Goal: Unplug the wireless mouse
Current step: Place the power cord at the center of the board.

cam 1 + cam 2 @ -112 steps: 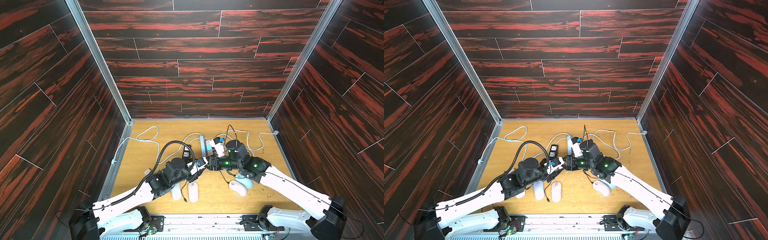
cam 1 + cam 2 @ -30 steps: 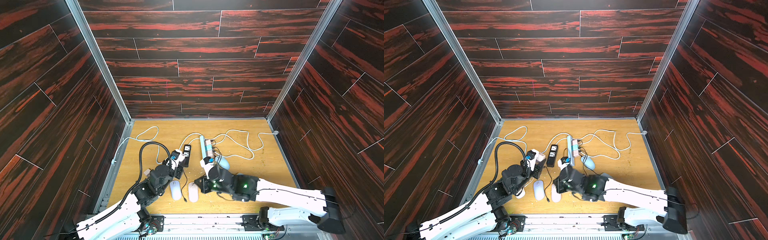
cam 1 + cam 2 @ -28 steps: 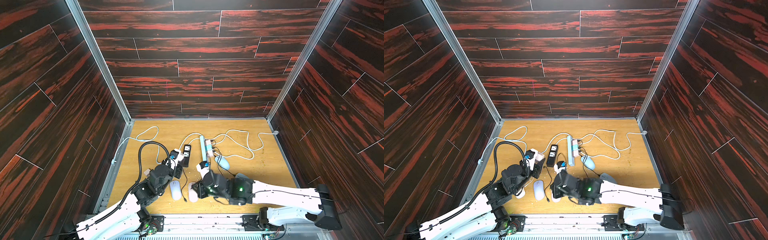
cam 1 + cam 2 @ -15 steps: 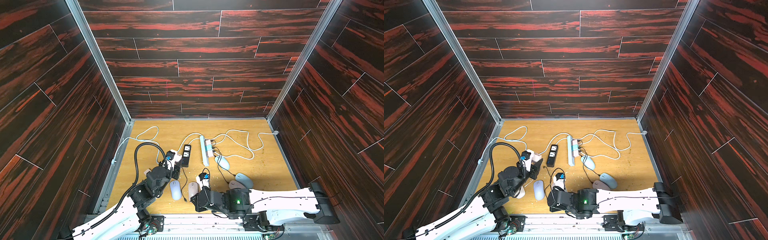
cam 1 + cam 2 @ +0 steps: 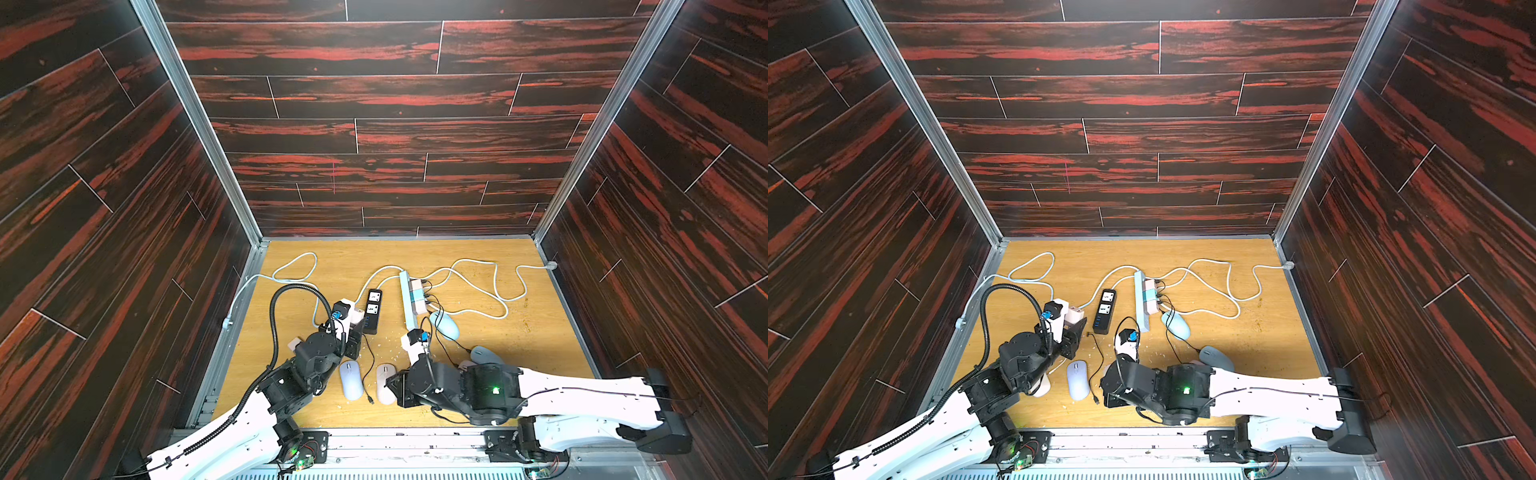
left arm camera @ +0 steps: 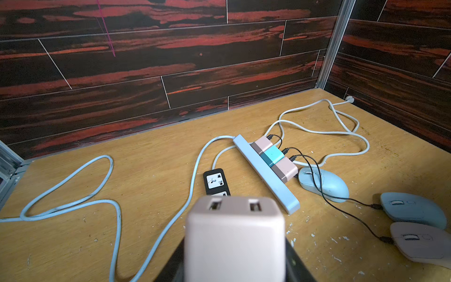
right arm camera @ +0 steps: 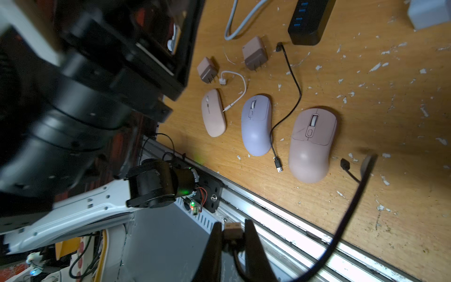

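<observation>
I think I am close to done with this one. My left pincer point(image 5: 1073, 328) is closed around a pale charger block point(image 6: 234, 234) and holds it up off the worktop point(image 5: 519, 345). Both slots in the block are empty. The long blue power strip point(image 6: 266, 175) lies in the middle with three more blocks pushed into it. Thin black wires run from those to a pale blue mouse point(image 6: 324, 183), a grey-blue mouse point(image 6: 412, 210) and a dull pink mouse point(image 6: 424, 246), so those three are plugged in and may need doing too. Nearer to me lie three loose ones: a big pink mouse point(image 7: 312, 146), a purple mouse point(image 7: 256, 124) and a thin pink mouse point(image 7: 213, 113). I guess the big pink mouse is the one for this job; it lies flat near the front edge with no wire in it that I can see. My right pincer point(image 7: 231, 227) is pinched narrow on the small plug point(image 7: 232, 233) of a black wire point(image 7: 358, 193), and the wire's other end looks loose just beside that mouse. What is left, I think, is to put the plug and the block down. The walls point(image 5: 374, 124) are dark boards with red streaks, the worktop is yellow wood, and little white flecks point(image 7: 375, 66) are scattered on it.
</observation>
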Action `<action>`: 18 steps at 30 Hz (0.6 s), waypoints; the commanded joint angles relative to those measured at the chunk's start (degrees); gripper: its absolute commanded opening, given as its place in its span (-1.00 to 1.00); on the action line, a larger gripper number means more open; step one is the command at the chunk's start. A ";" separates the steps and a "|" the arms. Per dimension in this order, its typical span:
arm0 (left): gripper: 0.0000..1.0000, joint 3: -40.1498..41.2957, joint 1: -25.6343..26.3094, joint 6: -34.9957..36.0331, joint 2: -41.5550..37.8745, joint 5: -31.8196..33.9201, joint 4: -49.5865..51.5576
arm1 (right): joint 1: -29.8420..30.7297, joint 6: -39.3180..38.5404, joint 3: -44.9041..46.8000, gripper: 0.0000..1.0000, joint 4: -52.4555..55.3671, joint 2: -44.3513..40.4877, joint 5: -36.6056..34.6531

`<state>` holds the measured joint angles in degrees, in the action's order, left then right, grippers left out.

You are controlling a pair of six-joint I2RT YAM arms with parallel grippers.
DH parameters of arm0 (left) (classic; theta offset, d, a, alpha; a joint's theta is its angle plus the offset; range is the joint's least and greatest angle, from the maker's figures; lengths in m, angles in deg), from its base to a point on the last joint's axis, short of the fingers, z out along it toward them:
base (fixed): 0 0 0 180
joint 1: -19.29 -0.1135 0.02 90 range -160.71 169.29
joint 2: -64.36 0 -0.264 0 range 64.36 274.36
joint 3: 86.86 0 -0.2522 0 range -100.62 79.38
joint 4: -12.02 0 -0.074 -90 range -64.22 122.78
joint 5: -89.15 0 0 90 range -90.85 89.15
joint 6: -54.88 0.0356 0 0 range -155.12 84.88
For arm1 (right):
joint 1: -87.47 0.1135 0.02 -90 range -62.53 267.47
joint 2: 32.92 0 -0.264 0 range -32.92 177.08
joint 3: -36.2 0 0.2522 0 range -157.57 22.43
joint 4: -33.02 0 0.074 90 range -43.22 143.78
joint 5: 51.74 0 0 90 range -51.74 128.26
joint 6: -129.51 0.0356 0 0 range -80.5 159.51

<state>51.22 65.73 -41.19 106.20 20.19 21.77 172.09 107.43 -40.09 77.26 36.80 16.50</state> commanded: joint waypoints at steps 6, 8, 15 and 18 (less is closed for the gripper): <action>-1.00 0.39 -0.21 -1.86 -1.74 2.05 0.52 | 0.30 2.45 -2.74 -0.97 4.88 0.35 8.11; -1.00 0.39 -0.21 -2.09 -1.85 2.14 1.17 | -0.33 2.97 -2.63 -0.96 4.56 1.18 10.09; -1.00 0.39 -0.24 -3.87 -1.59 2.17 2.05 | -10.94 2.61 7.74 -0.96 -6.07 0.97 21.35; -1.00 0.38 -0.29 -4.29 -1.46 2.10 2.26 | -16.48 1.00 10.99 -0.94 -13.77 3.05 27.72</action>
<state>51.22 65.73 -44.20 105.13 21.26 23.74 158.91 109.61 -31.26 71.58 38.35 36.15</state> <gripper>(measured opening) 0.463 0.155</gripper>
